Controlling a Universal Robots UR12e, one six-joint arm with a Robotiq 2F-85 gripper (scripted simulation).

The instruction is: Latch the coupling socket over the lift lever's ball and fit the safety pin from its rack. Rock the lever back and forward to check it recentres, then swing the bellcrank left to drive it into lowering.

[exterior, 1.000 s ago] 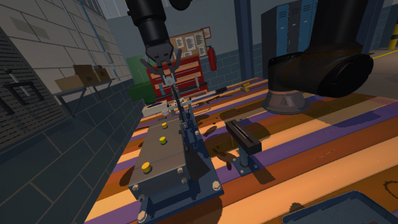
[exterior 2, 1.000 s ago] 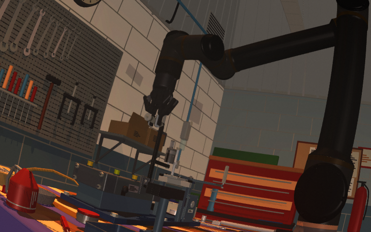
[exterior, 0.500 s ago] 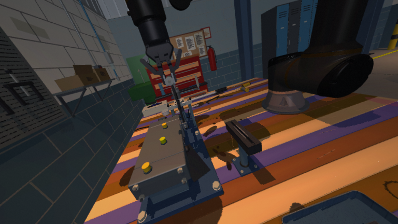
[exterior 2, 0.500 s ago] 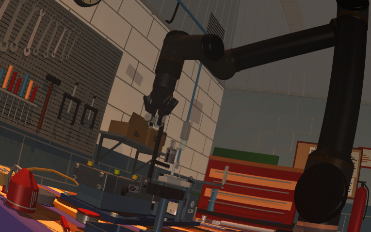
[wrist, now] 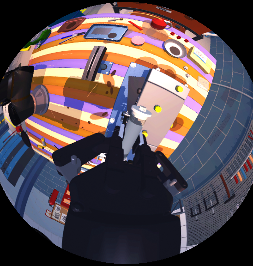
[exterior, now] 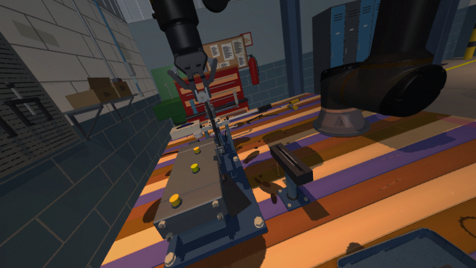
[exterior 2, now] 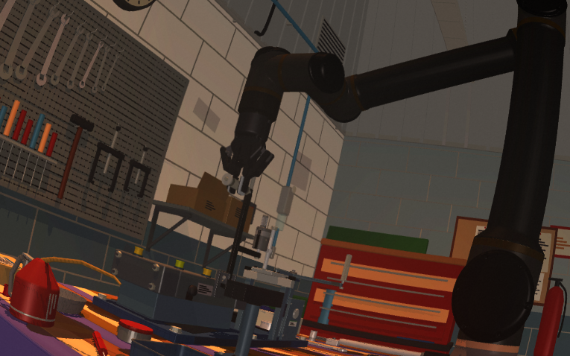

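Observation:
My gripper (exterior: 201,94) (exterior 2: 239,183) (wrist: 131,151) hangs over the far end of the valve block, at the top of the dark lift lever (exterior: 214,124) (exterior 2: 239,234). The lever's pale grey handle (wrist: 135,126) (exterior: 202,96) (exterior 2: 229,179) is clamped in its closed fingers. The lever stands nearly upright from its blue bracket (exterior: 230,167) beside the grey valve block (exterior: 194,184) (wrist: 162,99), which carries three yellow knobs (exterior: 174,200). The coupling socket and bellcrank linkage (exterior 2: 269,272) lie behind the lever; I cannot tell whether the socket is latched. The pin rack (exterior: 291,165) (wrist: 94,63) stands to the right on a short post.
The bench's left edge runs close beside the valve block, with the wall beyond it. The arm's base (exterior: 342,121) sits to the right. A blue tray (exterior: 407,251) lies at the near corner, a red can (exterior 2: 34,292) at the same end, and tools at the other end.

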